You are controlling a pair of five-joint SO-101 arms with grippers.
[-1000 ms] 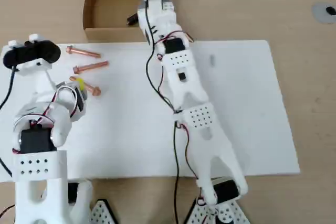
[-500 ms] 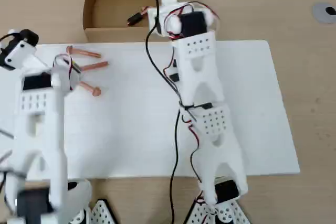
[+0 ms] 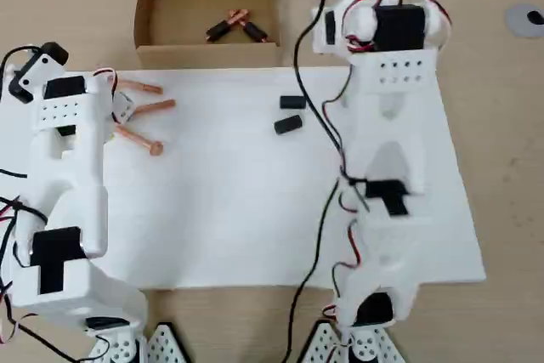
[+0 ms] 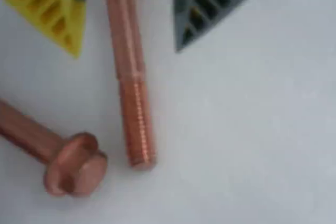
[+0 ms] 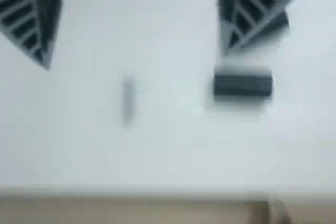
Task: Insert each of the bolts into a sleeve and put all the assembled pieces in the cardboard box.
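Bolts [image 3: 149, 108], three loose, lie just outside the cardboard box [image 3: 204, 55], two assembled pieces [image 3: 231, 25] inside; I judge pickup in hand: left gripper [image 4: 126, 48] gapes empty astride one bolt, right gripper [image 5: 134, 56] gapes empty by a black sleeve [image 5: 242, 85], so next I close both.

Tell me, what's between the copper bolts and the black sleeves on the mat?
Nothing. In the high view, the white mat between bolts and sleeves is bare.
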